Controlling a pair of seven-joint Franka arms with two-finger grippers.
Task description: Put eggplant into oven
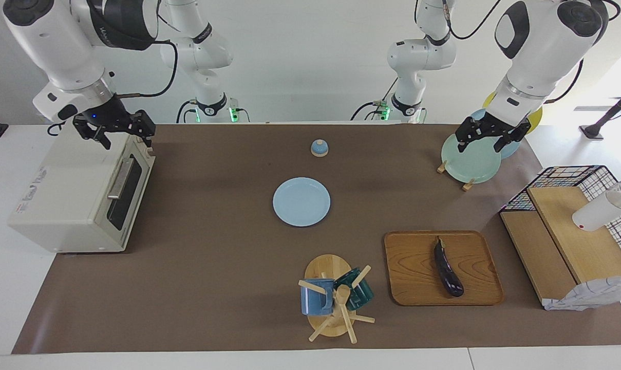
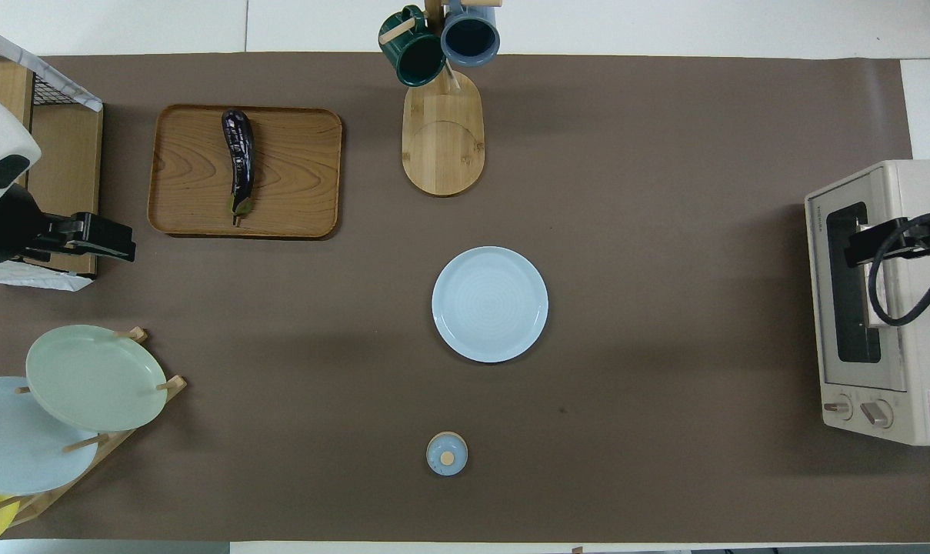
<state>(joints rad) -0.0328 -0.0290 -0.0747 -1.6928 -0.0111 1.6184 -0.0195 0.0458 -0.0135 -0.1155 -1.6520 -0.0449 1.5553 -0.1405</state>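
The eggplant (image 1: pixel 448 268) lies on a wooden tray (image 1: pixel 418 277) toward the left arm's end of the table; it also shows in the overhead view (image 2: pixel 238 160). The cream-white oven (image 1: pixel 58 205) stands at the right arm's end with its dark glass door shut and its bar handle (image 1: pixel 121 177) up; it also shows in the overhead view (image 2: pixel 907 192). My right gripper (image 1: pixel 128 144) hangs open and empty over the oven's top front edge. My left gripper (image 1: pixel 487 146) hangs open and empty between the plate rack and the tray, apart from the eggplant.
A light-blue plate (image 1: pixel 301 201) lies mid-table, with a small blue lid (image 1: pixel 319 148) nearer to the robots. A mug tree (image 1: pixel 336 298) with two mugs stands beside the tray. A plate rack (image 1: pixel 472 159) and a wire basket on a wooden shelf (image 1: pixel 572 231) with a white bottle (image 1: pixel 603 208) stand at the left arm's end.
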